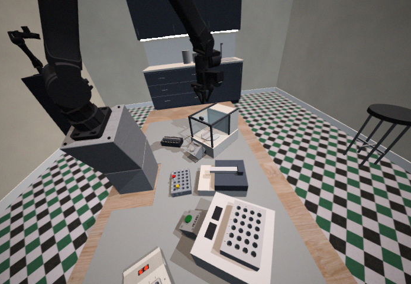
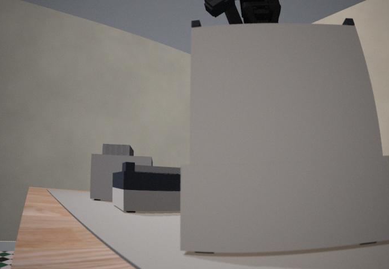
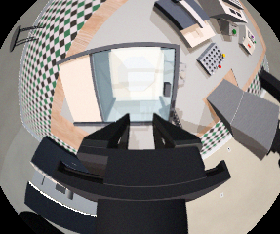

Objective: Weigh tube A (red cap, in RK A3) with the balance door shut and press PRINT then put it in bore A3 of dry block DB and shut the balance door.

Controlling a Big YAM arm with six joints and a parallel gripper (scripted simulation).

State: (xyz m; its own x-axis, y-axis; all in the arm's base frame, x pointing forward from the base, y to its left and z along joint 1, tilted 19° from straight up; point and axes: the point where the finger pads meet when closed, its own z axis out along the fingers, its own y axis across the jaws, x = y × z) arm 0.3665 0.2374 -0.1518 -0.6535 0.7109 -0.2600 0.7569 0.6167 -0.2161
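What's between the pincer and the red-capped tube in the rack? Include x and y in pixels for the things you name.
Top view: between the pincer (image 1: 206, 101) (image 3: 140, 117) and the red-capped tube (image 1: 173, 176) (image 3: 220, 66) lie the glass-boxed balance (image 1: 226, 144) (image 3: 76, 93) and a small gray unit (image 1: 194, 149).

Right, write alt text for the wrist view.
Black gripper jaws, parted with nothing between them, hang above a glass-walled, dark-framed balance. Beyond it sits a grey tube rack holding one red-capped and one yellow-capped tube.

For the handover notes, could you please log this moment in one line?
fingers: parted, nothing held | tube rack: red, yellow caps in it | weighing: not done
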